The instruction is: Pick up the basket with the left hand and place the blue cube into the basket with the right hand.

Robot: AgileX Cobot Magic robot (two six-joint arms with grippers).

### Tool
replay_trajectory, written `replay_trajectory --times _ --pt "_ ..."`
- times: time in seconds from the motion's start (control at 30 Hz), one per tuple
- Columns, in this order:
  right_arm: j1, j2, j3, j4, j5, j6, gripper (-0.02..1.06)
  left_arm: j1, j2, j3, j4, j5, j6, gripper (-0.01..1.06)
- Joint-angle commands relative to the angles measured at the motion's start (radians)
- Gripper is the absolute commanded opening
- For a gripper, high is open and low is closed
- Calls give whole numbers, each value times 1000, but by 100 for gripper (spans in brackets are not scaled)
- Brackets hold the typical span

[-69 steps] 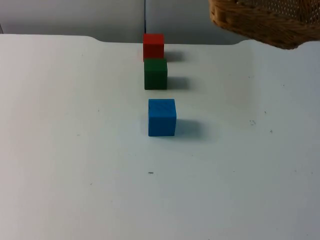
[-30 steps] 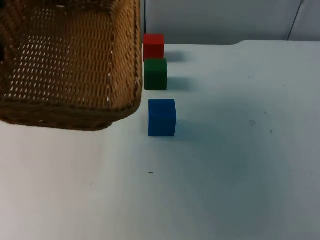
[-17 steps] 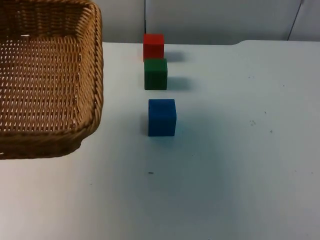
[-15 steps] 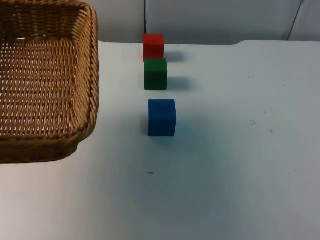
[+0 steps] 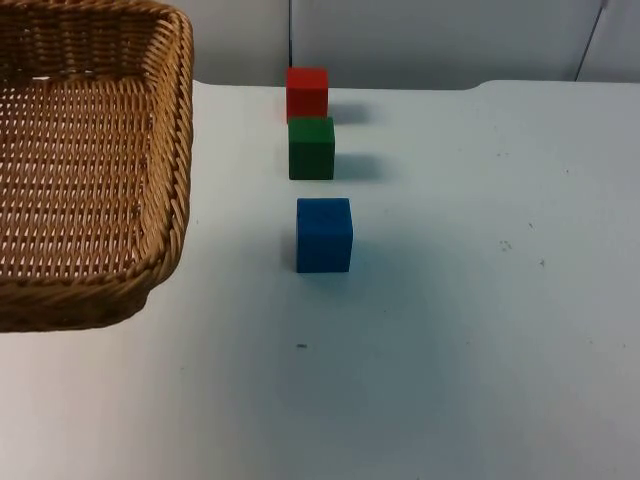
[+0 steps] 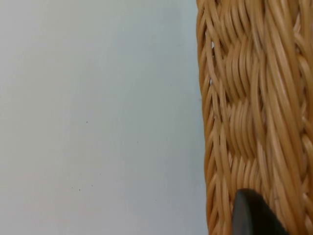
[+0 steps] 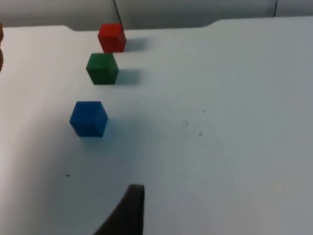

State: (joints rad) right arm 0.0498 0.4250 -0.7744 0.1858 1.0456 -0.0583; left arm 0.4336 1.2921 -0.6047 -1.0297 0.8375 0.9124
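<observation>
Wicker basket (image 5: 90,160): we see it at the left side of the table (image 5: 450,330), well apart from the cubes. Its open side is up, so a cube can drop in from above.
Lifted or resting: we cannot tell from these views.
Left gripper (image 6: 254,215): one black fingertip lies against the woven rim of the basket (image 6: 254,98). We judge it has the rim in its grasp, because the wall sits so close along the finger, but how wide the fingers stand we cannot tell.
Blue cube (image 5: 324,235): it stands on the table near the middle, nearest of three cubes in one row. Nothing touches it.
Green cube (image 5: 311,148): just behind the blue cube, with a small gap.
Red cube (image 5: 307,93): last in the row, close to the grey wall (image 5: 430,40).
Right gripper (image 7: 128,210): it waits above the table and looks toward the blue cube (image 7: 88,118), well apart from it. It carries nothing that we see; whether the fingers are apart we cannot tell.
Step now: we judge the basket part is nearly settled and the cube is not yet picked.
Next move: the right arm needs to reach the blue cube without pushing the green one.
</observation>
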Motion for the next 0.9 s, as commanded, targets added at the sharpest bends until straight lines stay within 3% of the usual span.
replay_trajectory --times 0.0,0.1,0.27,0.4,0.5,0.57,0.67,0.7,0.83,0.87 --pt "-6 70 -39 21 -11 -20 104 6 -13 0 -36 20 5 0" --pt "-6 201 -108 90 -11 -67 104 6 -13 0 -34 20 5 0" --pt "-6 434 -198 278 -35 -190 101 6 -13 0 -34 20 5 0" --pt "7 601 -242 333 -50 -236 101 6 -13 0 -35 22 5 0" --pt "59 683 -267 330 -80 -236 101 6 -13 0 -35 22 5 0" --pt "122 732 -287 326 -120 -232 101 6 -13 0 -33 22 5 0" --pt "288 847 -346 289 -234 -193 101 6 -13 0 -30 22 5 0" --pt "288 847 -346 289 -234 -193 101 6 -13 0 -30 22 5 0" --pt "455 995 -426 131 -314 -15 101 6 -13 0 -30 22 5 0" --pt "455 995 -426 131 -314 -15 101 6 -13 0 -30 22 5 0"
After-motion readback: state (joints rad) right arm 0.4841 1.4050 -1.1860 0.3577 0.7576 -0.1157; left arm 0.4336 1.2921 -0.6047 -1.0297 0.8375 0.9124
